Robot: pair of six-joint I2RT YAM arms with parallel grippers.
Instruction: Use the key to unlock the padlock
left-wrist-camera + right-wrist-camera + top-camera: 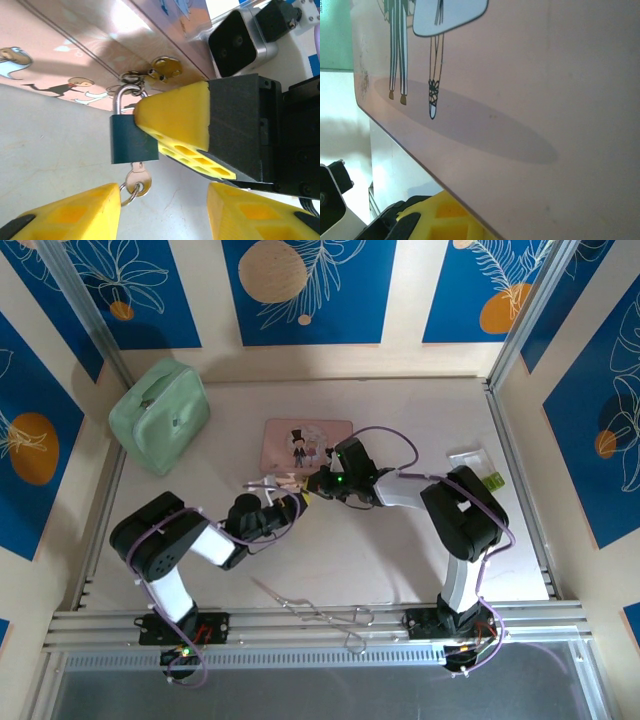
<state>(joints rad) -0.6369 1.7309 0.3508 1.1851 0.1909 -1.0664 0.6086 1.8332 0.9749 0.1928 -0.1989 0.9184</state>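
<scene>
The padlock [131,142] hung by its shackle from the clasp on the near edge of the pink box [308,443], mid-table, the key [136,179] sticking out of its bottom. The right gripper [150,117] was closed on the padlock's corner beside the shackle. The left gripper [162,195] stood roughly half open, holding nothing, with the key just beside one finger. Bare table [350,550] lay nearer, with forceps [315,612] along its near edge.

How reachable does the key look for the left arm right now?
Probably yes: the left gripper hangs open just short of the key, which juts free below the padlock; the right gripper grips the padlock's upper side.
</scene>
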